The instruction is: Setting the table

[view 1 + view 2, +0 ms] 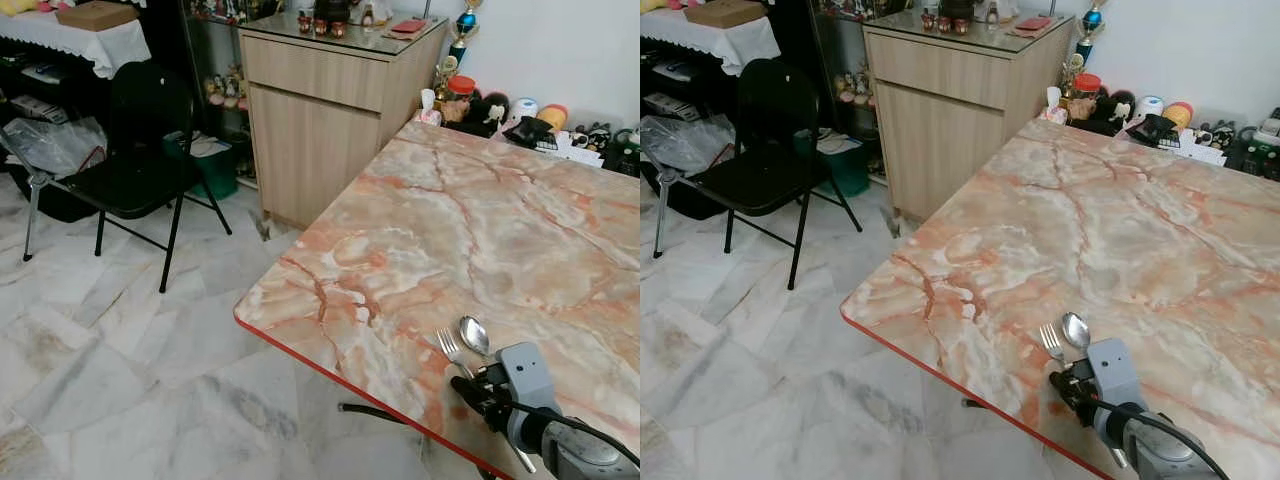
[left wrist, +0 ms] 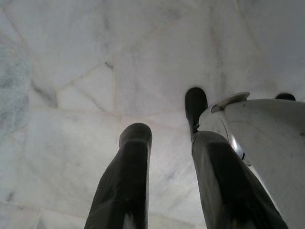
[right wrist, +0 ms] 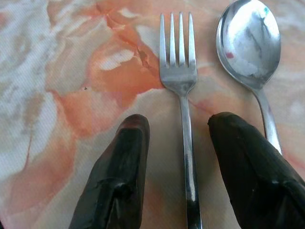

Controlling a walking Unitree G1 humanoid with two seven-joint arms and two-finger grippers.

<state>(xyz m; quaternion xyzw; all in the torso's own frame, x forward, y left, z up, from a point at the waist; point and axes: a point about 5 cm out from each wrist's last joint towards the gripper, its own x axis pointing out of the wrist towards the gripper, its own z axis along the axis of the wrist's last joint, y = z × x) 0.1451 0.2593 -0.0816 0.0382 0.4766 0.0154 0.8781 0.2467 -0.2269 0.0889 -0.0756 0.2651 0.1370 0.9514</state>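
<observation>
Fork (image 3: pixel 183 119) and spoon (image 3: pixel 250 47) flat on table (image 1: pixel 480 230), lower right of the head views. Right gripper (image 3: pixel 178 167) fingers parted, released, straddling fork handle; spoon just beside. Left gripper (image 2: pixel 167 176) parted over floor (image 2: pixel 95 71).

Your widest free run is the bare marble table (image 1: pixel 500 230) ahead, blocked only by the fork (image 3: pixel 181 76) and spoon (image 3: pixel 249 40) lying side by side near its front edge and by clutter (image 1: pixel 530 125) lining the far wall edge; a black chair (image 1: pixel 135 150) and wooden cabinet (image 1: pixel 320 110) crowd the floor left.
</observation>
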